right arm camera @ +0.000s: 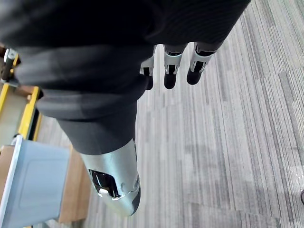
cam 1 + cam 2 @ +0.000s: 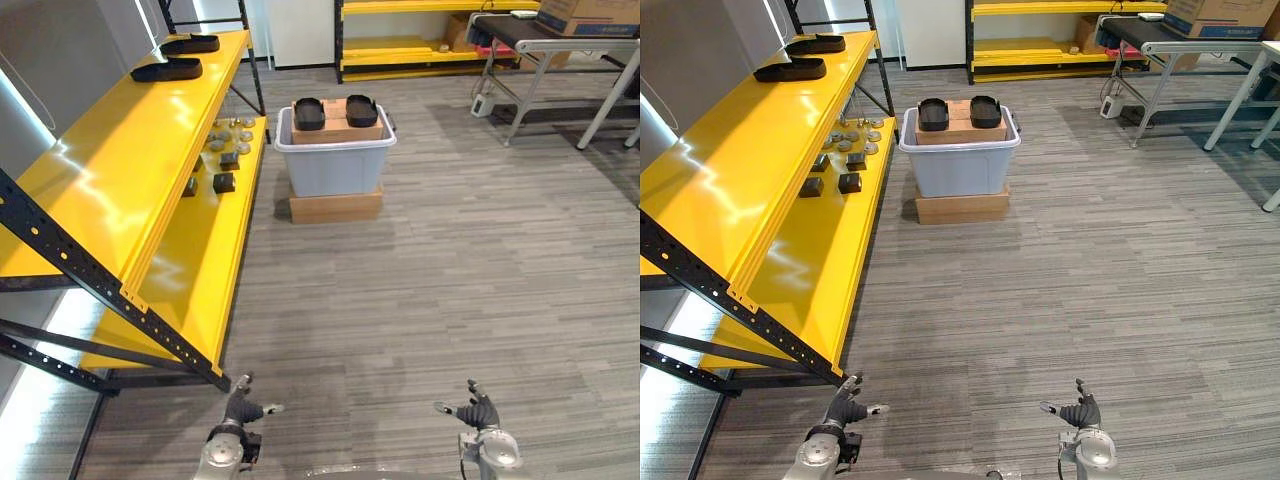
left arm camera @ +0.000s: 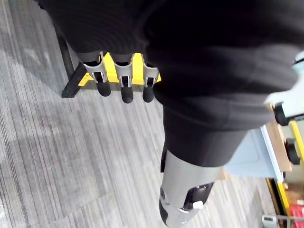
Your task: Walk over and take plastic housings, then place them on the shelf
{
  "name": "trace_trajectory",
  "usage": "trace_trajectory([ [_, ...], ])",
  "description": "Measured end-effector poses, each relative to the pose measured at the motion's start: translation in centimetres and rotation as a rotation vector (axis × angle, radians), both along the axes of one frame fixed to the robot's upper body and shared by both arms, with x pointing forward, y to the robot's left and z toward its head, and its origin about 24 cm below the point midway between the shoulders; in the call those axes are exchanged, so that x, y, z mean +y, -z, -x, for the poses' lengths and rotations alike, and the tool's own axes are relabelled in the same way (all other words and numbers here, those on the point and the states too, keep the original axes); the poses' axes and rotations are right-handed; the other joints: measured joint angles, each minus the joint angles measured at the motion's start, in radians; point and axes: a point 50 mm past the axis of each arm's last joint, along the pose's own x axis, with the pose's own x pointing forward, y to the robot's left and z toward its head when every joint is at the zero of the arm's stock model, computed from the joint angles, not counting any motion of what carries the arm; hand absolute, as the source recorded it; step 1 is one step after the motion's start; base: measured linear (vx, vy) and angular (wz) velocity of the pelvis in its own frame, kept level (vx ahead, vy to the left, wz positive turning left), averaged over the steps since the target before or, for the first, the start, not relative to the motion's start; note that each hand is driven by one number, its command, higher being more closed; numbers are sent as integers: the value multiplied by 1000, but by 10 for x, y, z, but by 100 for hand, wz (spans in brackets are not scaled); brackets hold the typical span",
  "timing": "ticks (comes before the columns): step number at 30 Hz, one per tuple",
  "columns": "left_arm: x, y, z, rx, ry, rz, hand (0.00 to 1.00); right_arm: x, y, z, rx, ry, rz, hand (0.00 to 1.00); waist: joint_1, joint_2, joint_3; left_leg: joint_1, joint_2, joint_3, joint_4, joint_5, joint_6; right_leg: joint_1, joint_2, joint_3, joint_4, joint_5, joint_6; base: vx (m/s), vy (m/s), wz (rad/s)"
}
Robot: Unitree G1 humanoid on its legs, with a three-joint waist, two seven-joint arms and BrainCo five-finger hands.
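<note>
Walking stage, seen from my remote desk: my left hand and right hand hang empty with fingers loosely spread, both well short of the grey bin. The bin stands straight ahead, roughly between the two hands, so I judge neither clearly nearer. Two black housings lie side by side on a cardboard box in the bin, long axes pointing away from me. A second pair of housings rests on the yellow shelf, left of the bin.

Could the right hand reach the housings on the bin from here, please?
Probably not: the right hand hangs far from the housings atop the bin, though open carpet leaves the walk there free.
</note>
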Motion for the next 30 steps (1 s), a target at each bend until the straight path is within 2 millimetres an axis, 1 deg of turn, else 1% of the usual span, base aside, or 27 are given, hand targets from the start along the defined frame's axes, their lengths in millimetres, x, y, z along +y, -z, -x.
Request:
trace_trajectory([
  [5,10,-1,1,-8,-67,13,0,-7,-3,0,-19,48,-6,0,0,-5,0,1,-1,0,-4,1,1,-1,0,1,0,0,0,0,0,0],
  [20,12,-1,2,-11,-87,26,0,-11,-4,0,-27,75,-11,0,-3,-8,2,6,-2,2,-19,2,0,-4,-1,3,0,0,0,0,0,0],
  [25,16,-4,1,-30,-112,22,0,-14,-7,-3,-50,109,-19,0,1,-17,14,-25,-4,5,-11,-1,2,-34,-3,7,0,0,0,-2,-3,-1],
  [26,16,-5,0,-34,-112,22,0,-14,-8,-4,-57,108,-18,0,0,-18,16,-36,-4,7,0,-5,7,-39,-3,7,0,0,0,0,0,0],
  [28,16,-11,-6,-69,-107,21,0,-15,-14,-13,-93,105,-14,0,9,-19,31,-90,-1,16,78,-45,12,-60,-4,14,2,0,0,32,8,-9],
  [30,16,-14,-8,-86,-107,22,0,-17,-17,-19,-112,110,-8,0,20,-11,37,-119,4,28,127,-77,18,-73,-2,29,9,0,1,46,16,-21],
])
